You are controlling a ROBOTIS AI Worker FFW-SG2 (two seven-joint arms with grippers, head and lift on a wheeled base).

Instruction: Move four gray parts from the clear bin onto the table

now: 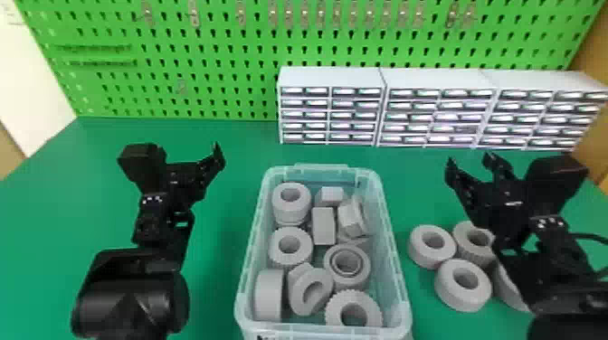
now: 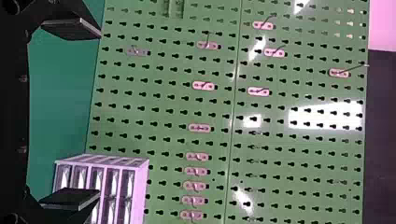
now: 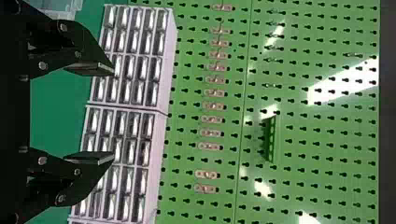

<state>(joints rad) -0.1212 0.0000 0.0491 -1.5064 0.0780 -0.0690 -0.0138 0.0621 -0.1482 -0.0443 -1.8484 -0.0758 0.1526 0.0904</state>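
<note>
"Where do the gray parts sit?"

"Three thick gray rings [image 1: 461,298] lie close together on the green worktop [image 1: 244,149], to the right of the clear bin [image 1: 390,235]. A fourth gray part [image 1: 509,291] shows just beside them, partly hidden by the right arm [image 1: 547,253]. More gray pieces [image 1: 323,226] fill the bin."

"And the grippers?"

"Both empty, fingers spread. The left gripper [image 2: 99,113] is raised to the bin's left, the right gripper [image 1: 468,157] to its right."

"So the job appears done?"

"By count, four look to be out, though the hidden one can't be seen whole."

"What could spoil it?"

"A miscount, chiefly. With that part half covered, either arm might fetch a fifth from the bin. The right arm also hangs over the group; a low, careless withdrawal could clip a ring and push it against its neighbors or the bin wall. A ring tipped on edge would probably roll. Raising the arm before swinging it aside looks safest."
</note>
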